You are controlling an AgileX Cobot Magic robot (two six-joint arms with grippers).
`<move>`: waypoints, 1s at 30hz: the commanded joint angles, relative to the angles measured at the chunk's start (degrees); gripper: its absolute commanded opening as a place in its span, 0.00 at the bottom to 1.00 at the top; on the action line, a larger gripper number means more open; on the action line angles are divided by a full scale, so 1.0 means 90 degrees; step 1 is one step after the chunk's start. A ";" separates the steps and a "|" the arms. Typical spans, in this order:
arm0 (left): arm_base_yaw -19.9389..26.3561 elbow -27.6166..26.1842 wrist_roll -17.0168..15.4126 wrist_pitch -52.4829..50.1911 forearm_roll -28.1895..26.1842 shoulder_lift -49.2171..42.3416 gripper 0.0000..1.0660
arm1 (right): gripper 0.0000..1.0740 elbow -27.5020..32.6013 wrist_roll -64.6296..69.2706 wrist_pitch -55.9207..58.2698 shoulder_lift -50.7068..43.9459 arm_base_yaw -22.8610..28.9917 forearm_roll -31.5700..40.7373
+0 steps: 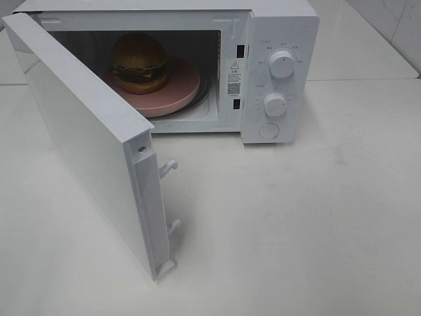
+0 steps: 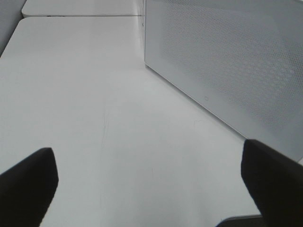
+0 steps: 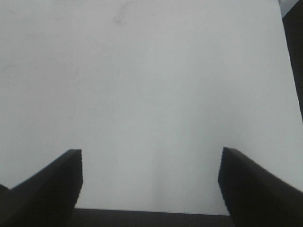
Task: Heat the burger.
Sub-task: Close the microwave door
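**Burger loaded, door standing open**

From the high camera we saw the burger [image 1: 138,62] sitting on the pink plate [image 1: 183,91] inside the microwave [image 1: 276,26], which stood at the far edge of the desk [image 1: 296,230]. The door [image 1: 85,151] was swung wide, its length running from the hinge out toward the desk's near edge. Neither arm showed in this view.

From the left wrist, the left end effector [image 2: 149,158] hung open and empty above the desk, fingers spread wide. The door's perforated outer face was near it, and the burger was hidden behind that panel.

From the right wrist, the right end effector [image 3: 151,156] was likewise open and gripping nothing. Only desk surface was in sight there, with no door or microwave.

We judged that closing the door came next, and that the left arm was the nearer one. It faced the door's outer side, so a push toward the far edge should swing it shut.
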 commanded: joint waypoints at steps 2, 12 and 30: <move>-0.0032 0.0000 -0.0006 -0.0089 -0.0051 -0.0095 0.92 | 0.71 0.0267 -0.0025 -0.0083 -0.0681 -0.0261 0.0248; -0.0032 0.0000 -0.0006 -0.0089 -0.0051 -0.0095 0.92 | 0.71 0.0267 -0.0032 -0.0083 -0.2165 -0.0681 0.0312; -0.0025 0.0000 -0.0006 -0.0089 -0.0051 -0.0083 0.92 | 0.71 0.0267 -0.0057 -0.0083 -0.2578 -0.0688 0.0318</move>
